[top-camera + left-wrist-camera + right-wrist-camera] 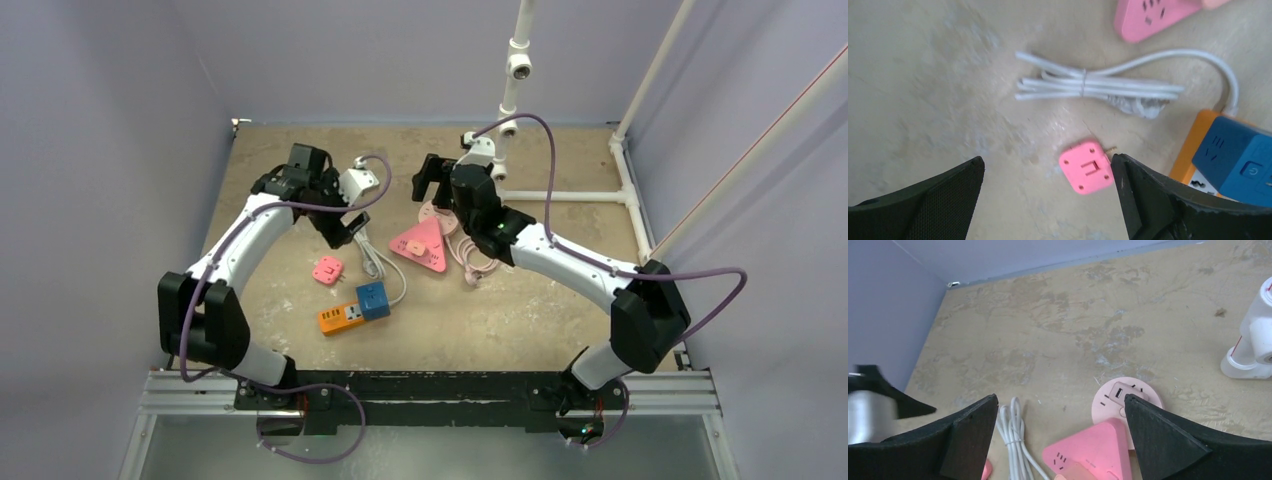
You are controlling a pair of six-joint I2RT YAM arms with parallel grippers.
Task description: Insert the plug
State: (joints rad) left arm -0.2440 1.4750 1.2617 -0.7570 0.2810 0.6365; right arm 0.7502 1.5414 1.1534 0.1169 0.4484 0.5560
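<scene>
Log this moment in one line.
left end effector: open, empty, aimed at pink plug | right end effector: open, empty, near pink triangular strip | status: plug lying on table, not inserted

**Scuffed table, white pipes, lilac walls**

The table [560, 320] has a tan, blotchy, worn top. A white pipe frame [560, 195] lies on the table's far right part. One upright pipe [517, 60] rises near the table's far edge, and a slanted pipe [655, 65] rises at its far right corner. Lilac walls [100, 120] close the table in on three sides. A metal rail [450, 385] runs along its near edge
</scene>
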